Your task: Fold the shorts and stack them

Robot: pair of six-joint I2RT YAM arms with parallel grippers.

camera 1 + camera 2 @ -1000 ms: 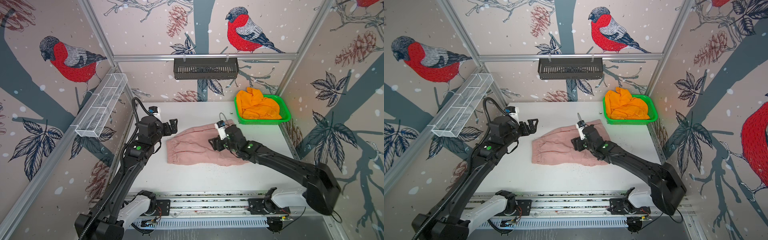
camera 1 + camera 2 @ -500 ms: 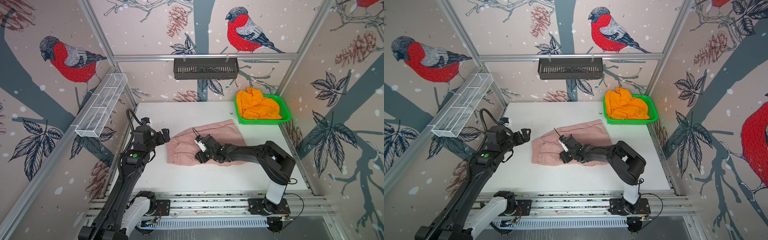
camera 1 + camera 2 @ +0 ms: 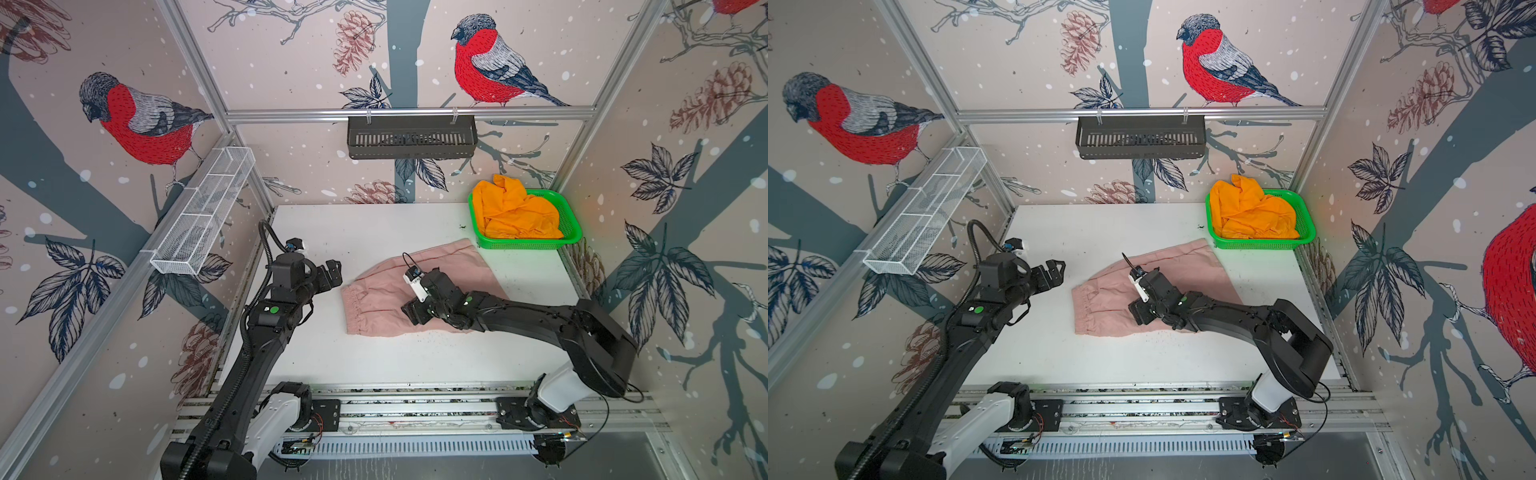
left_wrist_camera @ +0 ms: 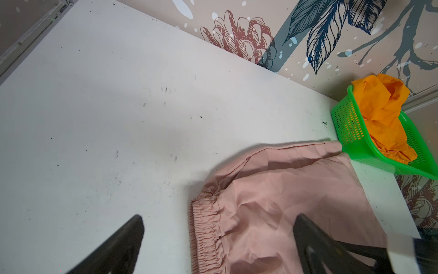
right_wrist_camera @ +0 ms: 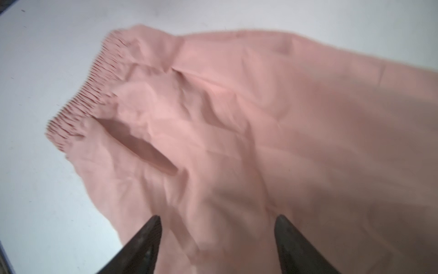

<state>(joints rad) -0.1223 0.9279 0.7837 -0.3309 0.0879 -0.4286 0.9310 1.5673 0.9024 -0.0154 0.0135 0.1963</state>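
In both top views we see two pairs of shorts. The pink shorts [image 3: 374, 299] [image 3: 1104, 307] lie flat near the middle of the table [image 3: 374, 232] [image 3: 1100, 232], with the gathered waistband at their left edge. The orange shorts [image 3: 515, 212] [image 3: 1250, 212] sit crumpled in the one green basket [image 3: 528, 245] [image 3: 1258, 245] in the far right corner. The pink hem's far corner ends just beside the basket's near left corner. There is bare table to the far left, and a clear strip along the near edge.

We count two grippers. The left gripper [image 3: 334, 272] [image 3: 1057, 268] hangs just left of the waistband with its fingers spread and empty. The right gripper [image 3: 411, 313] [image 3: 1140, 313] is low over the near half of the pink cloth.

In the left wrist view, the left gripper [image 4: 219, 216] stands wide apart over the waistband corner and holds nothing. Past it are the pink shorts [image 4: 284, 201], the basket [image 4: 350, 128] and the orange shorts [image 4: 379, 106].

The right wrist view is blurred. The right gripper [image 5: 217, 218] has its two tips apart above the wrinkled pink shorts [image 5: 237, 106], and nothing is pinched between them. White table [image 5: 35, 59] runs past the waistband.
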